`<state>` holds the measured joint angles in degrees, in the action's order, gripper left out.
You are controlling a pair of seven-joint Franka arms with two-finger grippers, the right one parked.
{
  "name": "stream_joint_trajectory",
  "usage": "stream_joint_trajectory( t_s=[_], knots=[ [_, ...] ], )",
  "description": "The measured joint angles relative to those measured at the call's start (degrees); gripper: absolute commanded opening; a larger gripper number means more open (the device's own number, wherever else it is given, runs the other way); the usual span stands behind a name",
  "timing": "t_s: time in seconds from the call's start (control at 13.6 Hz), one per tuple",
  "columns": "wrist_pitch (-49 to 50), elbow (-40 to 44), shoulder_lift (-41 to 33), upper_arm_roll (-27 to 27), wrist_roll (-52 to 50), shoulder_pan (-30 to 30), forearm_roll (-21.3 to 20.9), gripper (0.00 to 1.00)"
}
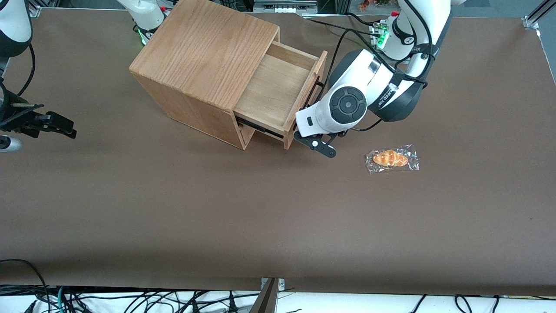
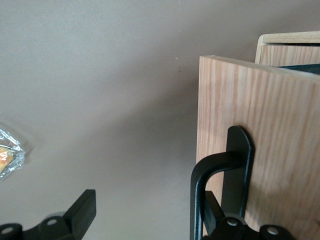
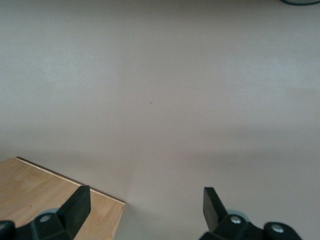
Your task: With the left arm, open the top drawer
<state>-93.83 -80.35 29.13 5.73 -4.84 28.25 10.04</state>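
The light oak cabinet box [image 1: 204, 65] sits on the brown desk [image 1: 173, 208], with its shallow top drawer [image 1: 278, 89] pulled well out, plain wood inside, nothing in it. The thin black bar handle [image 2: 235, 170] runs lengthwise across the front. The left arm's small black end effector [image 1: 315, 141] is spread wide, one finger hooked at the handle, gripping nothing. A wrapped bread roll [image 1: 391, 158] lies nearby.

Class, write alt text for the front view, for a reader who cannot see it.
A wooden cabinet on a brown table has its top drawer pulled out, showing bare wood inside. The left arm reaches to the drawer front, its gripper open beside the black handle. A wrapped pastry lies on the table toward the working arm's end.
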Motion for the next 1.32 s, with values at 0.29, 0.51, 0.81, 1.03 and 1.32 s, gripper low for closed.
stream_joint_trajectory(
  t_s=[0.29, 0.51, 0.81, 1.03, 1.32],
  knots=[
    [0.04, -0.03, -0.01, 0.00, 0.00, 0.00, -0.02, 0.94],
    [0.03, -0.10, -0.01, -0.01, 0.00, 0.00, -0.02, 0.95],
    [0.04, -0.23, 0.00, -0.03, 0.00, -0.02, 0.02, 0.97],
    [0.04, -0.39, 0.02, -0.06, 0.00, -0.07, 0.21, 0.97],
    [0.06, -0.55, 0.12, -0.03, 0.06, -0.06, 0.95, 0.97]
  ],
)
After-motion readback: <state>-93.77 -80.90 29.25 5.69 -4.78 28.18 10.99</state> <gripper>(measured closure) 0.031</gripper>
